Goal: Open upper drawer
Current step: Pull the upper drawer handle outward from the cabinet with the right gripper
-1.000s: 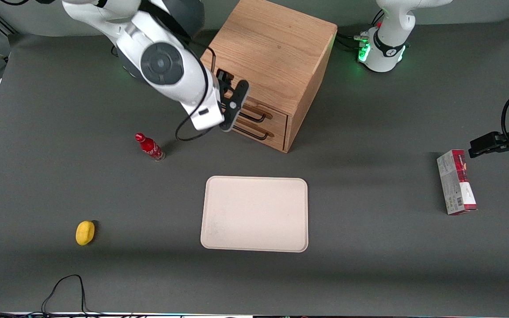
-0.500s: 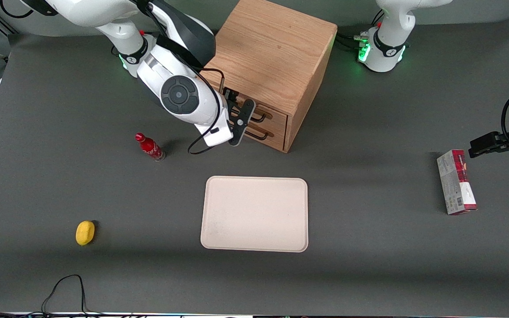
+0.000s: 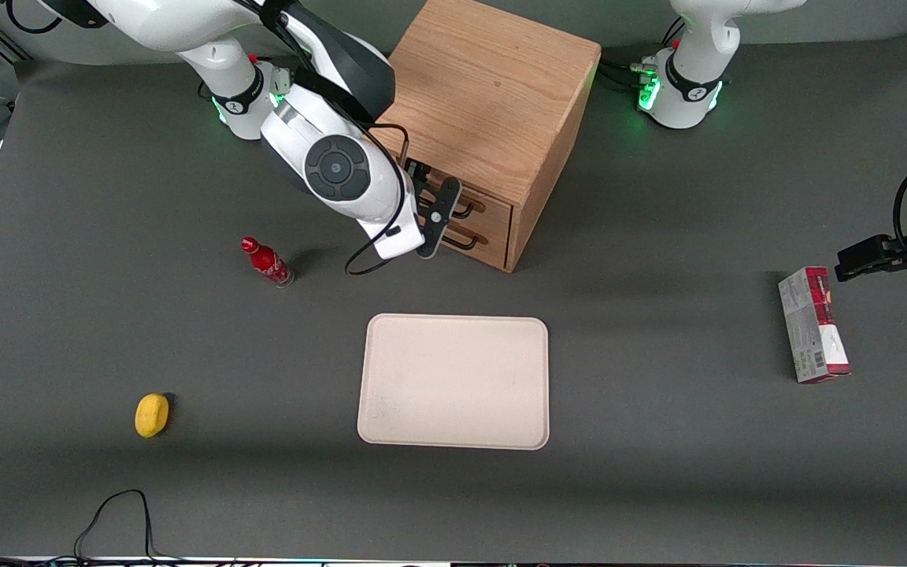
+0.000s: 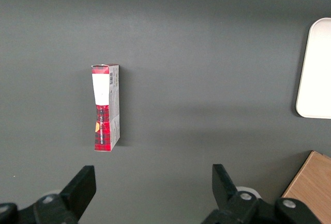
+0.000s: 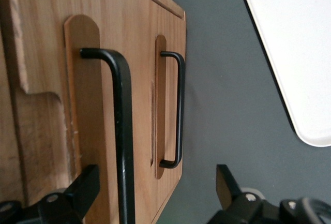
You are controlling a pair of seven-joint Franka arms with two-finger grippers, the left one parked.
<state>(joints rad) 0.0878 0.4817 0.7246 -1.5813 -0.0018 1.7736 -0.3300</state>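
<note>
Still shut, the upper drawer (image 3: 475, 206) sat flush in the cabinet (image 3: 485, 118). Gripper (image 5: 155, 185) was right at its handle (image 5: 121, 131), fingers spread either side, not yet clamped. Grasping and pulling remained.

red bottle (image 3: 267, 262), lemon (image 3: 151, 415), tray (image 3: 453, 381), carton (image 3: 812, 324)

Hand: the hand (image 3: 431, 214) is in front of the cabinet (image 3: 485, 102), at the drawer fronts.
Upper drawer: the upper drawer (image 3: 491, 206) is closed, flush with the lower drawer (image 3: 483, 238).
Tray: the cream tray (image 3: 453, 382) lies flat, nearer the camera than the cabinet.
Working arm's end: a red bottle (image 3: 267, 262); a yellow object (image 3: 151, 415).
Parked arm's end: a carton (image 3: 813, 324) lies on the table (image 3: 658, 472).
</note>
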